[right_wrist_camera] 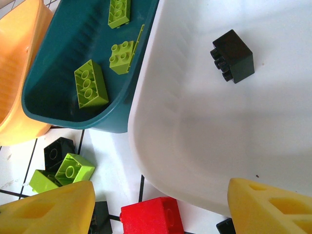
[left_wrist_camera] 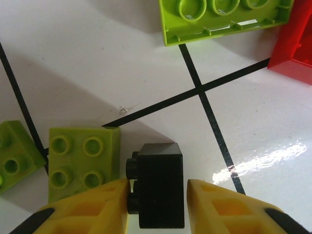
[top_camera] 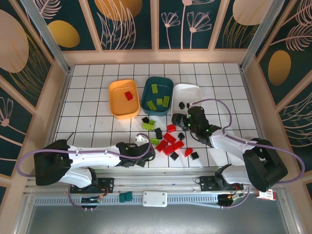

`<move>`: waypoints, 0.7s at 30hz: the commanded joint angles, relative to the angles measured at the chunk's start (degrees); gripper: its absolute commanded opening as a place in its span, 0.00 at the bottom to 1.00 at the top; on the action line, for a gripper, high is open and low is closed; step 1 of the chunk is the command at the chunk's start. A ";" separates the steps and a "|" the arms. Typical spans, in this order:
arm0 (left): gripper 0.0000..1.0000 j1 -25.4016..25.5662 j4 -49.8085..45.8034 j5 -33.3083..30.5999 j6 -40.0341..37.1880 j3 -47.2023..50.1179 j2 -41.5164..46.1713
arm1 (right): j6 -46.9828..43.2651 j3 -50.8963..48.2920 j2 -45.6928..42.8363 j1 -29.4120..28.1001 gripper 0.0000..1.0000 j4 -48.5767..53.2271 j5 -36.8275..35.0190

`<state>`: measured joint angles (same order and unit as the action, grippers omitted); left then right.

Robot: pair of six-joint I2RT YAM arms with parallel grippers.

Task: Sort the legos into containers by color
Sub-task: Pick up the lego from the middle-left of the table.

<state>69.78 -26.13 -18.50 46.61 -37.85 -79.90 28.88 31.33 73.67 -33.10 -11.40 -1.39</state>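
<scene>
A black brick (left_wrist_camera: 158, 185) lies on its side between the yellow fingers of my left gripper (left_wrist_camera: 158, 195). The left finger touches its studs, the right one stands just off it, so the gripper is open. Lime bricks (left_wrist_camera: 83, 163) sit beside it. In the top view the left gripper (top_camera: 148, 151) is at the left of the loose pile (top_camera: 170, 141). My right gripper (right_wrist_camera: 158, 195) hangs open and empty over the near rim of the white tub (right_wrist_camera: 204, 122), which holds a black brick (right_wrist_camera: 233, 56). The teal tub (top_camera: 161, 82) holds lime bricks (top_camera: 155, 88). The orange tub (top_camera: 119, 105) holds a red brick (top_camera: 128, 95).
A red brick (right_wrist_camera: 151, 217) lies just below the white tub's rim. Two teal blocks (top_camera: 126, 197), a white box (top_camera: 155, 198) and a red-and-white tag (top_camera: 267, 195) lie along the front rail. Wooden walls ring the tiled table.
</scene>
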 commanded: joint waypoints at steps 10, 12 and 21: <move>0.15 0.12 0.07 -6.14 -0.86 -5.22 0.36 | -0.14 -1.34 -3.57 0.05 0.72 0.85 -1.64; 0.13 -0.99 0.73 -6.60 -2.87 -8.16 0.37 | -0.16 -1.54 -4.61 0.31 0.72 1.04 -2.01; 0.09 -15.46 15.85 2.27 -16.23 -24.12 -8.63 | 0.49 -2.34 -7.61 0.68 0.72 2.53 -3.25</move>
<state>56.55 -17.19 -19.73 36.64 -56.14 -84.05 28.91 30.06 67.61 -32.80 -10.07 -2.74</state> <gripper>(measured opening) 0.204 0.725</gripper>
